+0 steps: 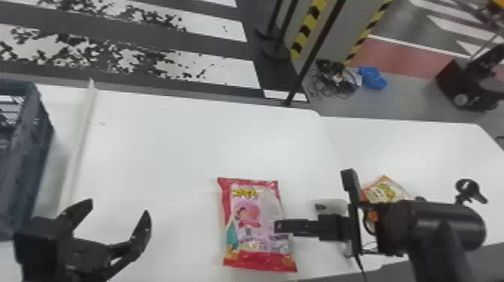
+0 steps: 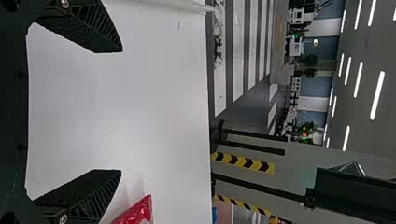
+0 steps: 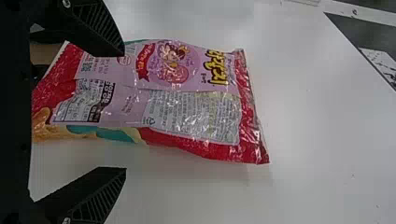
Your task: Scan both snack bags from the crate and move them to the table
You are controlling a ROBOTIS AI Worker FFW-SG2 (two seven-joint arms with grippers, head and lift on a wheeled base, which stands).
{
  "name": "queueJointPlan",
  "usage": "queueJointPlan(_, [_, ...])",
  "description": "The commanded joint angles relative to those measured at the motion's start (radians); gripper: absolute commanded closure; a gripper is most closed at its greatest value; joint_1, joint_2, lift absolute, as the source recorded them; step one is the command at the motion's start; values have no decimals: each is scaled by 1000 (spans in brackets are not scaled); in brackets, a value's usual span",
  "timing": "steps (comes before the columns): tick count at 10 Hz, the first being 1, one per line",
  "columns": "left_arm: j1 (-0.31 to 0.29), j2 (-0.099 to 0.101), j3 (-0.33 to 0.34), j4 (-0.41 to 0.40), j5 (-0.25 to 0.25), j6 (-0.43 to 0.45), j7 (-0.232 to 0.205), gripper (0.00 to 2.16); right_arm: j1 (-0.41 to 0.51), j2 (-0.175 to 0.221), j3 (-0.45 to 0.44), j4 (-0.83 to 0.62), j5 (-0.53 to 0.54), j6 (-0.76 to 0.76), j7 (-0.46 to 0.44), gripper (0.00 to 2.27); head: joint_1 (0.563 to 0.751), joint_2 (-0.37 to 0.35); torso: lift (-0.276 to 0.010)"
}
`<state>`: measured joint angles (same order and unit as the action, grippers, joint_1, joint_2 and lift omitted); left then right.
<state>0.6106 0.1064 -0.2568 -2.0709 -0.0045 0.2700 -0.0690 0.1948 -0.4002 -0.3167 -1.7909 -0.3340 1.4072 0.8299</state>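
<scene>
A red and pink snack bag lies flat on the white table; in the right wrist view this bag has one finger over its edge and the other over bare table. My right gripper is at the bag's right side, and in its own view the right gripper stands open, not closed on anything. An orange snack bag lies farther right, partly behind the right arm. My left gripper is open over the table left of the pink bag; in its wrist view the left gripper holds nothing, near the red bag's corner.
A dark blue-grey crate stands at the far left, beside a raised white strip on the table. A small grey object sits near the right gripper. Posts and striped barriers stand beyond the table.
</scene>
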Motion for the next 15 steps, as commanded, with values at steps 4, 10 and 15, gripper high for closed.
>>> queueJointPlan(4, [-17,-4,-19,11,0,12,0,66,-77,-43,173,50,142,34,15,1085,695,-350,-87])
queueJointPlan(10, [-23,-4,-32,25,0,12,2,66,-38,-32,128,44,173,-21,38,2243,695,-350,-87])
queueJointPlan(15, [-23,-4,-42,29,-2,9,2,66,77,-17,-100,-212,18,77,41,2243,695,-350,-87])
